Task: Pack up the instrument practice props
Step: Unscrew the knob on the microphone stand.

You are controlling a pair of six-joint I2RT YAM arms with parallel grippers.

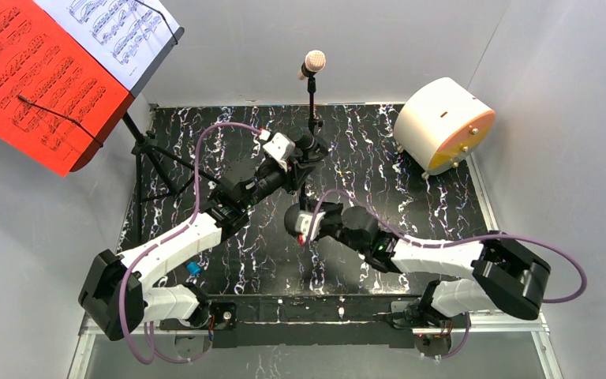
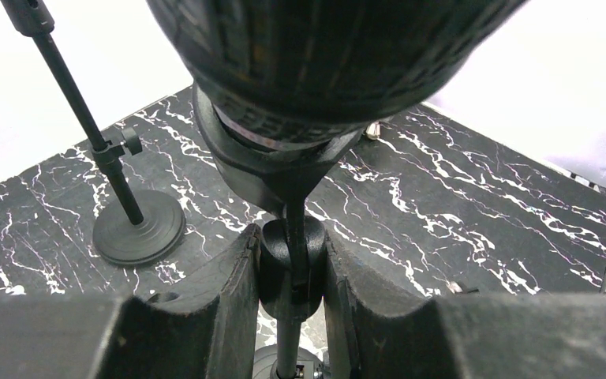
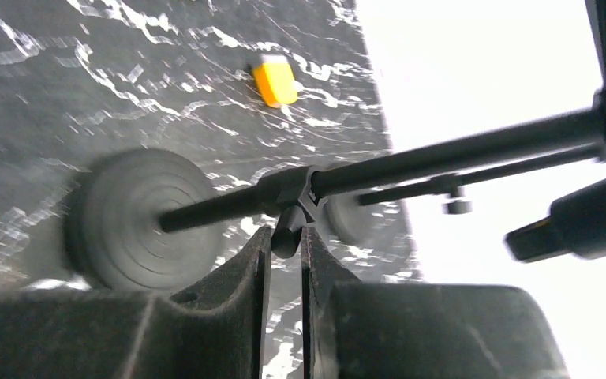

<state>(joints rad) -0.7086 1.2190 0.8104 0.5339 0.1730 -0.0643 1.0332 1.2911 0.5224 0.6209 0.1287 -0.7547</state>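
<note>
**A:** Left gripper (image 2: 290,253) first. What's it got?
**B:** It's clamped on the swivel joint (image 2: 278,264) under the black microphone (image 2: 323,55), in the middle of the table (image 1: 410,205). The beige microphone (image 1: 314,61) stands at twelve o'clock from it.
**A:** Right gripper (image 3: 286,246)?
**B:** Jaws narrow about the clamp knob (image 3: 286,234) on the pole (image 3: 442,154). Whether they bite, I cannot tell.
**A:** Handling?
**B:** Stiff, and probably bottom-heavy at the round base (image 3: 126,221). The thin pole looks slippery, so grip the joints.

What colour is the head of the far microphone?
Beige microphone head; the top view shows it best.
</note>
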